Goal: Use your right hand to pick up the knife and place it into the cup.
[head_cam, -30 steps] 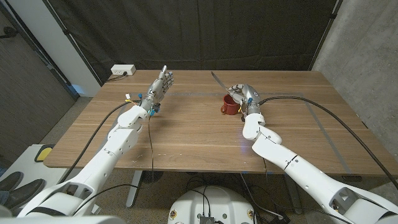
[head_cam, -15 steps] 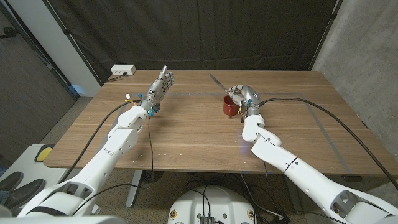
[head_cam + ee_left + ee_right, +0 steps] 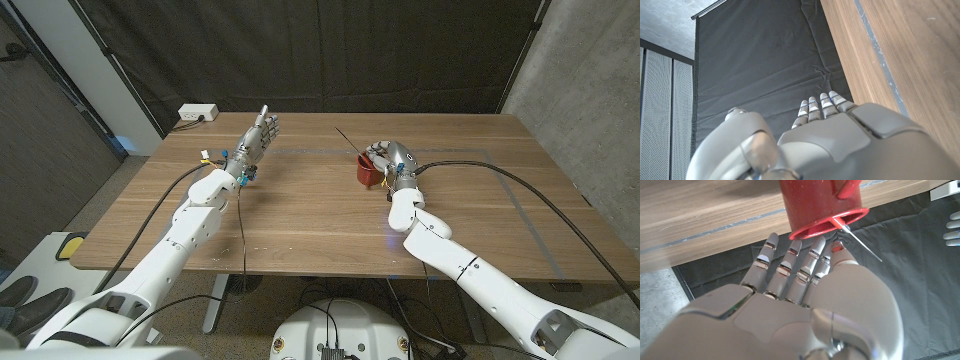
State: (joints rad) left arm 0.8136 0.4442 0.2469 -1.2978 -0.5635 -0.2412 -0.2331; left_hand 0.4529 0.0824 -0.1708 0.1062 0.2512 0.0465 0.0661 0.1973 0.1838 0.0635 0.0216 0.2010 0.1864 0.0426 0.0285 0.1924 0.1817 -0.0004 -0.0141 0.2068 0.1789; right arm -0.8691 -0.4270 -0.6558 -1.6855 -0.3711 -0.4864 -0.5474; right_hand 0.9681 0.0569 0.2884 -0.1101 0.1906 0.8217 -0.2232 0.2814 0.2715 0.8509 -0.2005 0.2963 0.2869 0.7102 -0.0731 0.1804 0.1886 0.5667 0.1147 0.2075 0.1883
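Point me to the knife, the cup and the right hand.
knife (image 3: 345, 135), head view, on the thin blade sticking up.
cup (image 3: 819, 202), right wrist view, on the red wall.
right hand (image 3: 390, 158), head view, on its back.

Knife (image 3: 352, 140): a thin sliver in the head view; its handle shows at the cup's mouth, and whether the fingers grip it cannot be told. Cup (image 3: 820, 205): base cut off by the right wrist picture's edge, interior hidden. Left hand (image 3: 810, 145): palm side hidden; wrist cut off at the picture's edge.
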